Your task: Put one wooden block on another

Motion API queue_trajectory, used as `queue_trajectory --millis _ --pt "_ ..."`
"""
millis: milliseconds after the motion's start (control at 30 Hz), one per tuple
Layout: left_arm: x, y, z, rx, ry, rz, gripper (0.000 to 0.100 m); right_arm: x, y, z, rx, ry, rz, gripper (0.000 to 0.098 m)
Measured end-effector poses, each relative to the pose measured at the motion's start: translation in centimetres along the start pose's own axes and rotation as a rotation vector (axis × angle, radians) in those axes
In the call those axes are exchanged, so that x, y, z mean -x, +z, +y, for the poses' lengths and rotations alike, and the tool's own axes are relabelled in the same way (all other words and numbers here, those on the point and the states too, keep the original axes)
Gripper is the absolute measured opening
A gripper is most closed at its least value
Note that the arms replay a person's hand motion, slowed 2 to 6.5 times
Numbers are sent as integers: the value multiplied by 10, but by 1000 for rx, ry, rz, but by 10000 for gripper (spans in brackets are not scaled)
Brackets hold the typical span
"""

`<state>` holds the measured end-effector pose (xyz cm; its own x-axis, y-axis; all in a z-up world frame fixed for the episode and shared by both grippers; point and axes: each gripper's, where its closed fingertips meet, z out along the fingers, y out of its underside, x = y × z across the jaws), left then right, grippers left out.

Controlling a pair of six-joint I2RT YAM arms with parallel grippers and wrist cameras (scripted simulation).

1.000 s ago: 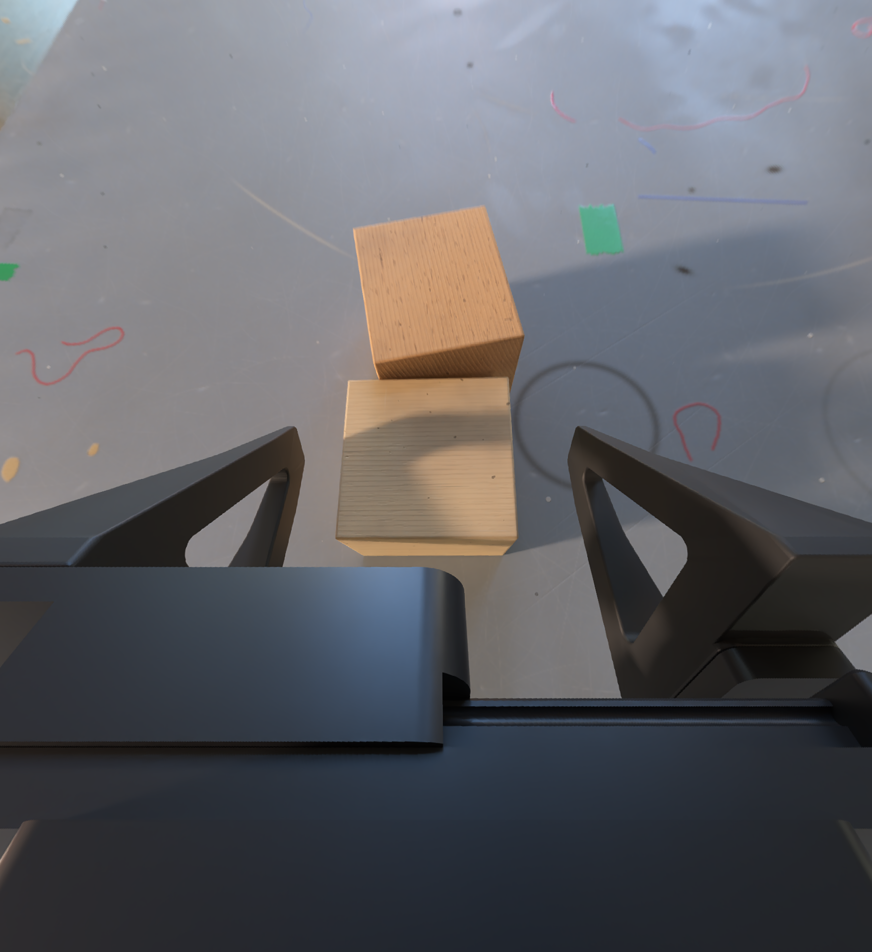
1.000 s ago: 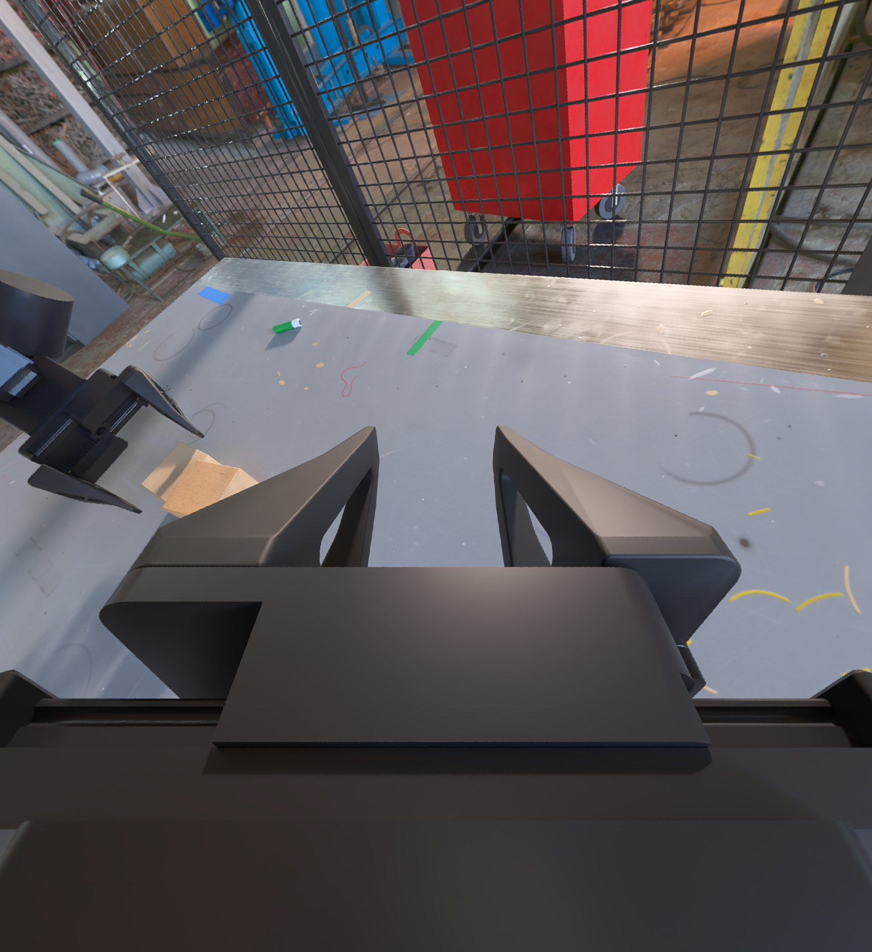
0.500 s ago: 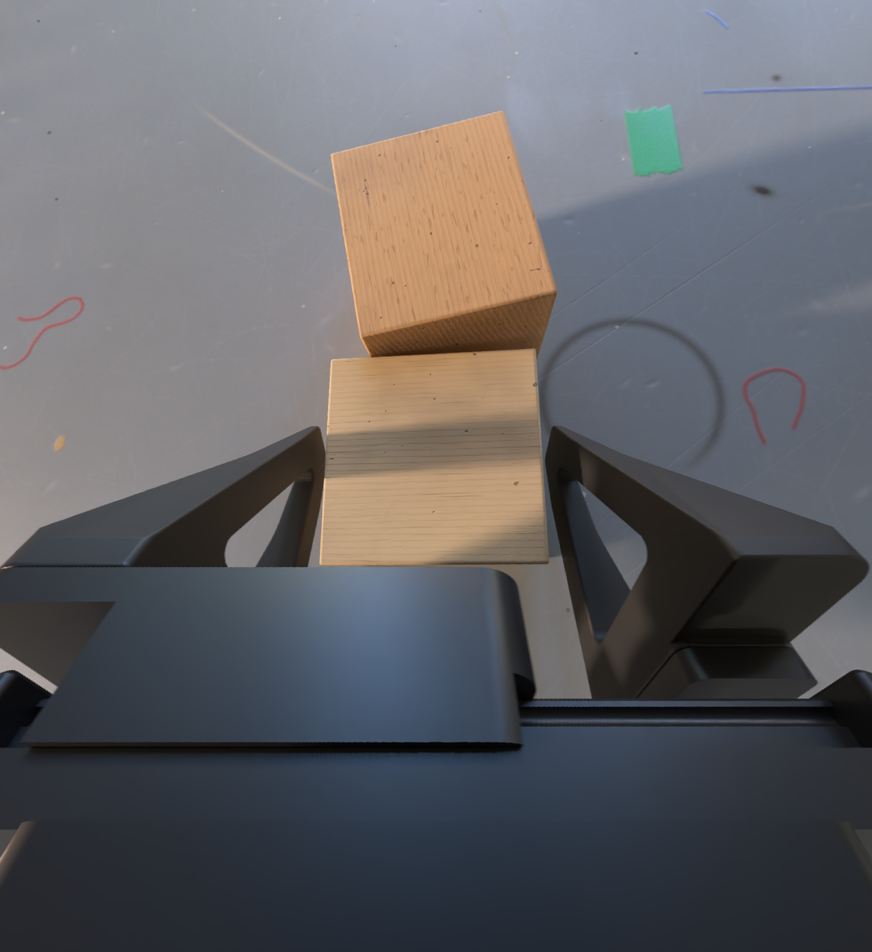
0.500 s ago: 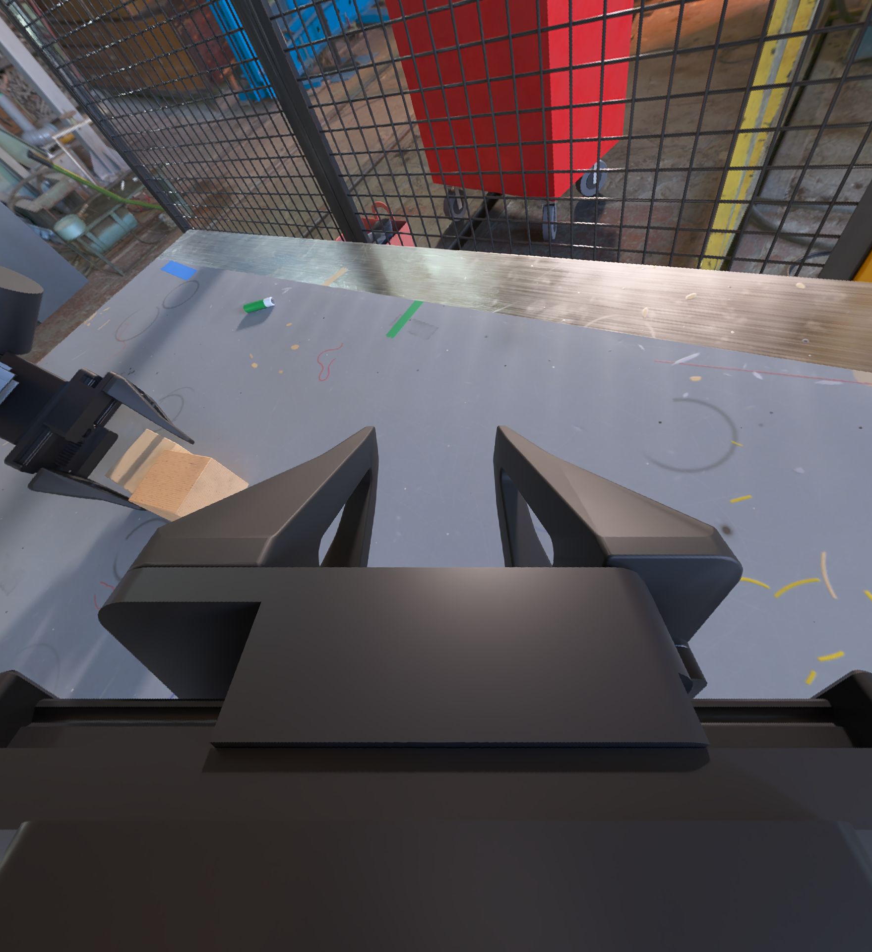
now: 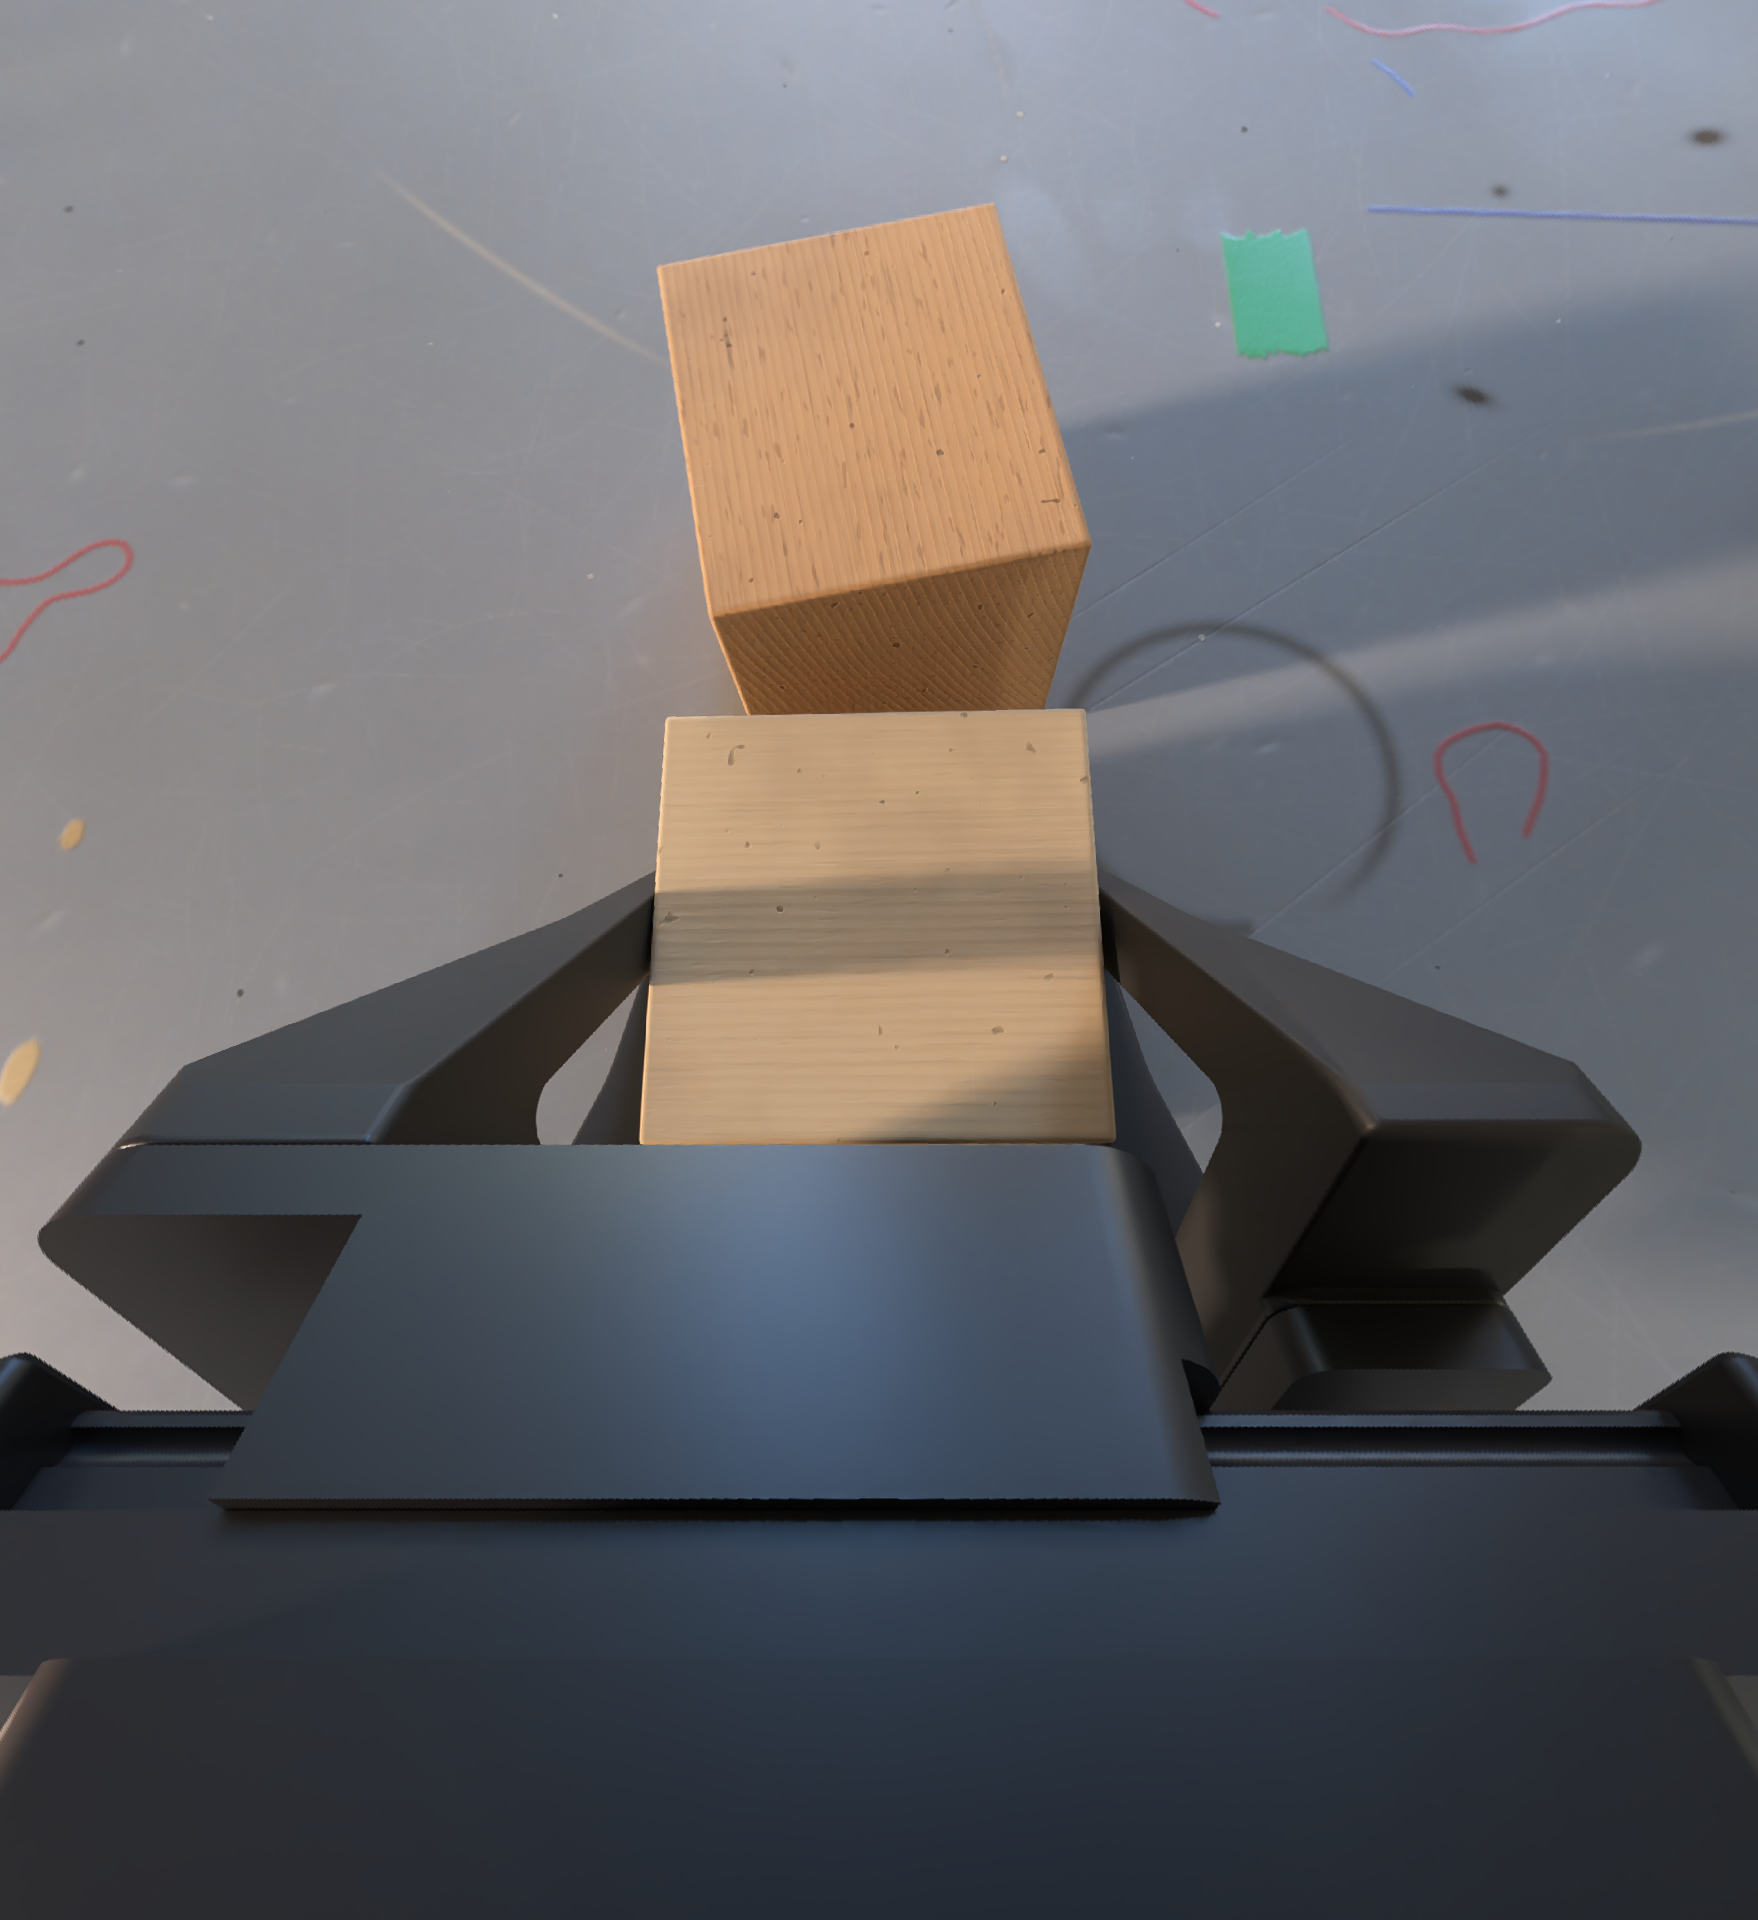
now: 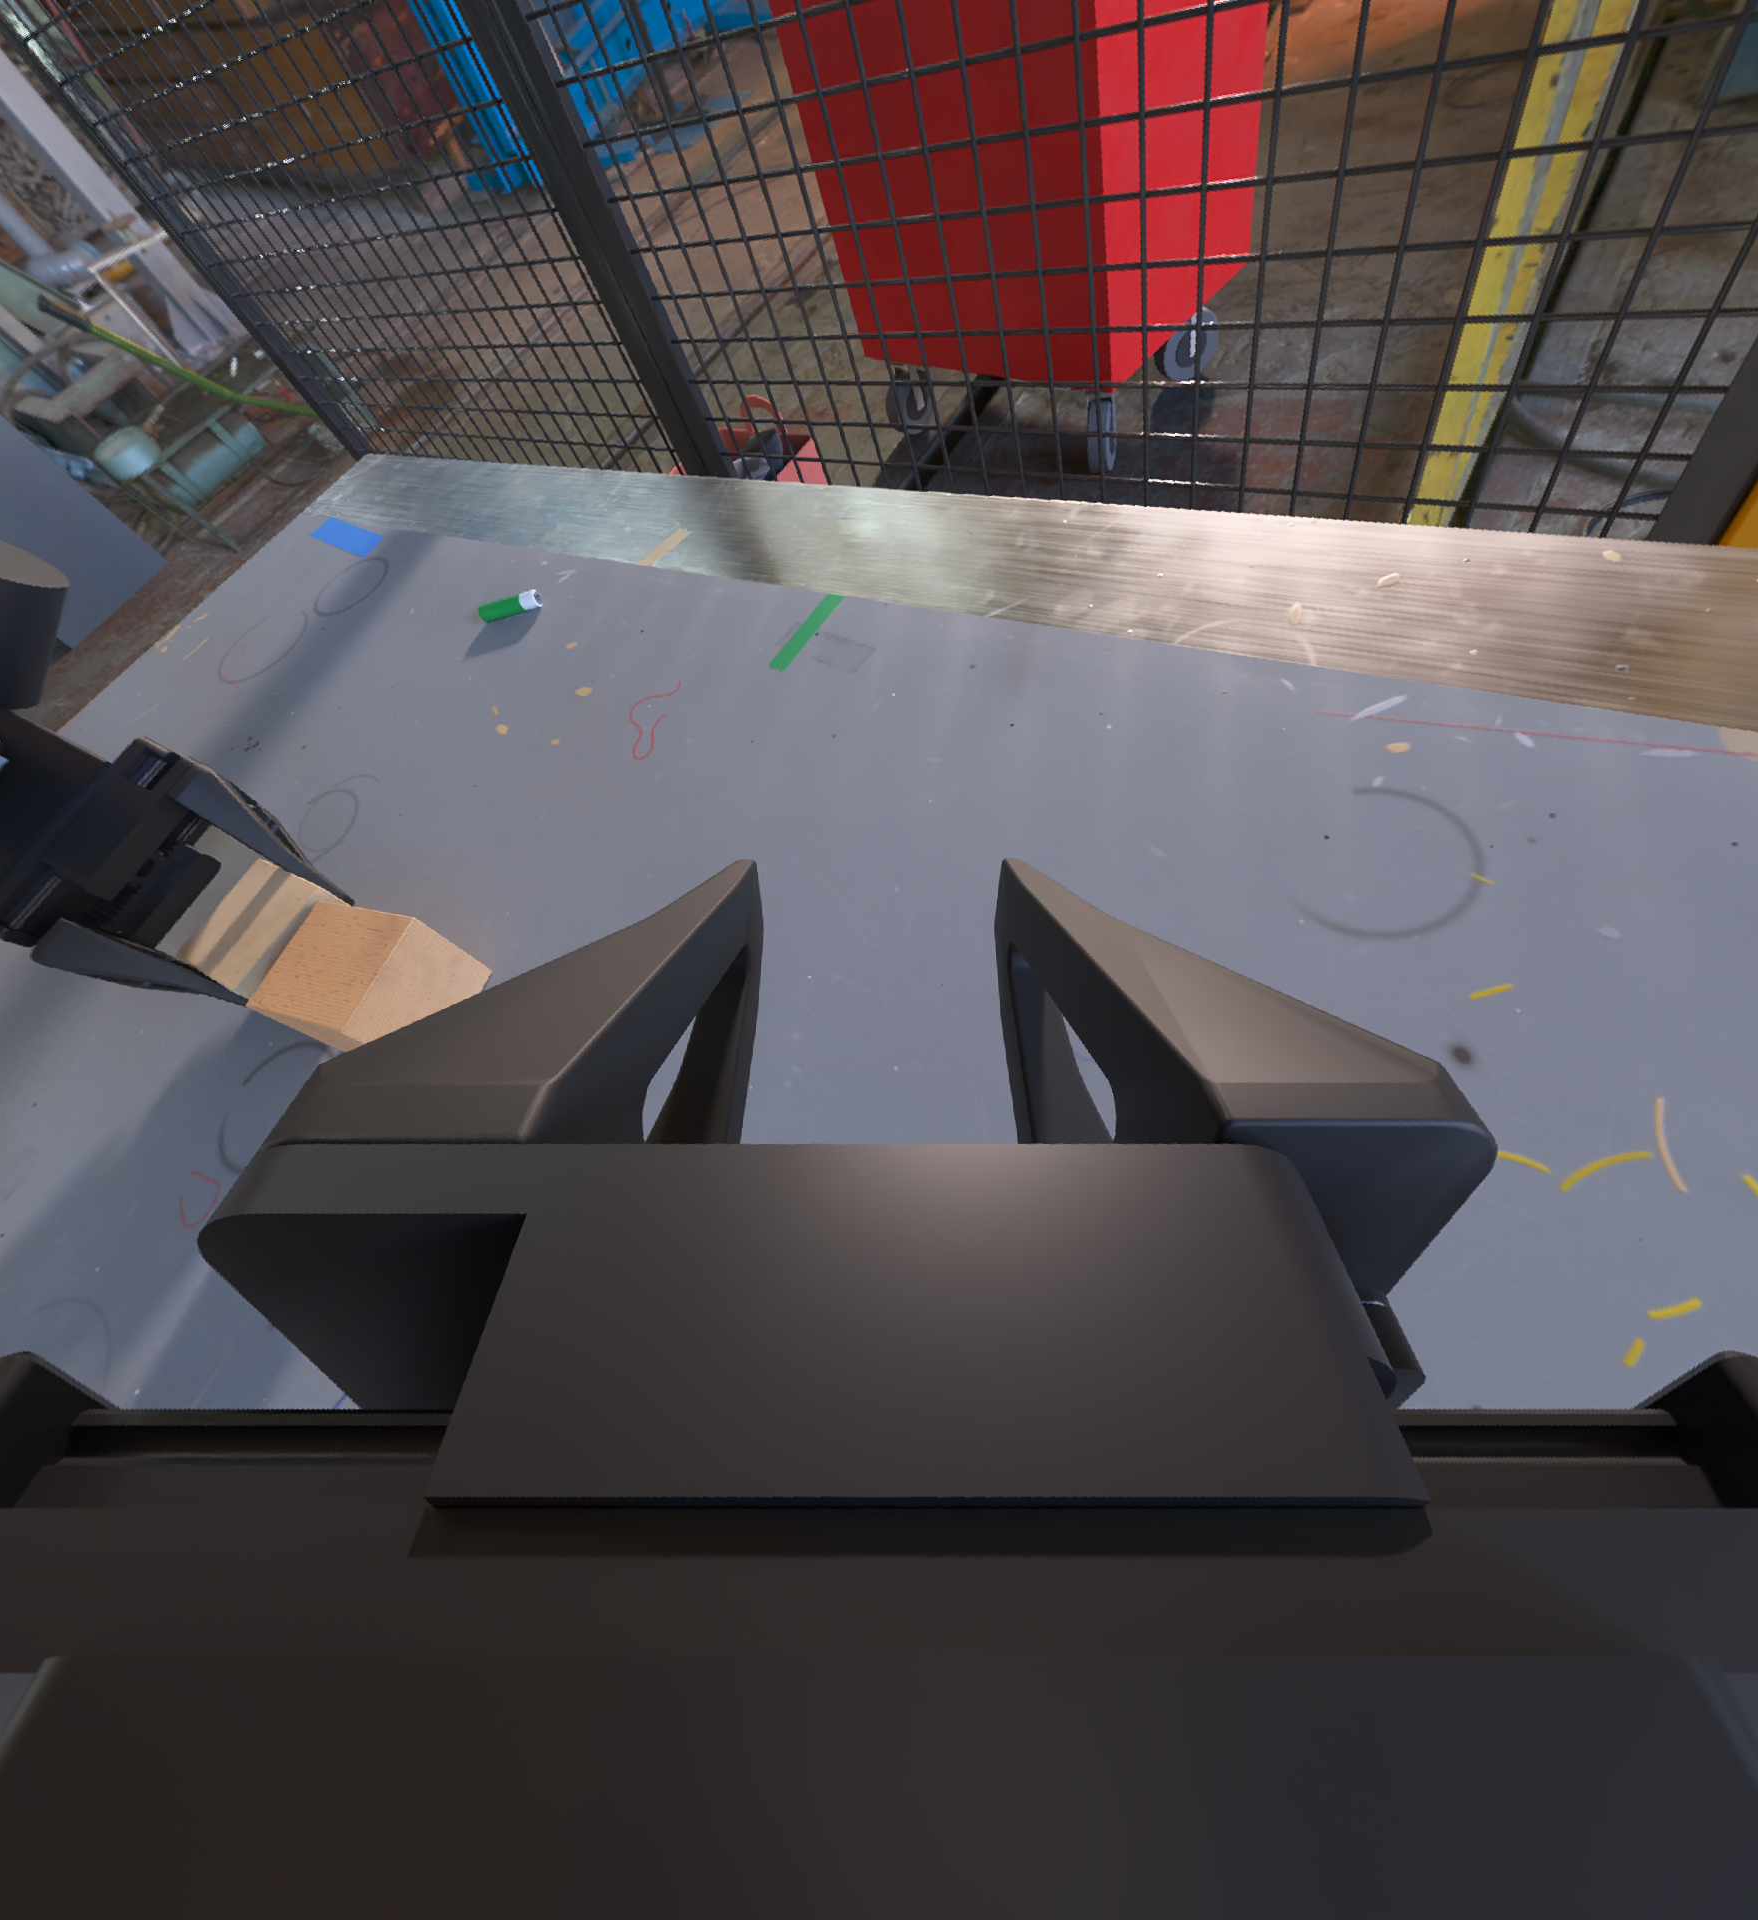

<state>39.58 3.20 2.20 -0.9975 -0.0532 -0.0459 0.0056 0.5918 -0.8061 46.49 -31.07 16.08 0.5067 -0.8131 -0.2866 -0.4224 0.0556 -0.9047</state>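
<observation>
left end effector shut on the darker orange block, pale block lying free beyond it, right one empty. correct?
Blocks are swapped. The left wrist view shows the left end effector shut on the pale block, with the darker orange block lying free beyond it. The right end effector is empty, as you said.

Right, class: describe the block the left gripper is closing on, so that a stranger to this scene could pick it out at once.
Start at the grey table and find the two wooden blocks near its middle. The one meant is the pale block, set between the fingers of the left gripper. Its neighbour, the orange-brown block, is darker, lies just beyond the fingers and is turned at a slight angle.
</observation>
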Motion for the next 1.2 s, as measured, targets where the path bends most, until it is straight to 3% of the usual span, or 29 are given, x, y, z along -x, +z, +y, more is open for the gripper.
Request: queue_trajectory --millis 167,367,533,900,1200 --pt "3 -16 -14 -55 -42 -39 577 -1 1 3 6 8 -1 382" --pt "13 -36 -52 -166 -107 -152 577 -2 2 3 12 13 -3 382" --pt "7 -36 -81 -216 -118 -204 576 1 6 2 21 9 -13 384" --pt "-5 7 -98 -102 -22 -224 576 11 18 7 63 -24 -33 393" --pt "3 28 -86 -28 -87 -185 576 12 22 12 104 -60 -17 410"
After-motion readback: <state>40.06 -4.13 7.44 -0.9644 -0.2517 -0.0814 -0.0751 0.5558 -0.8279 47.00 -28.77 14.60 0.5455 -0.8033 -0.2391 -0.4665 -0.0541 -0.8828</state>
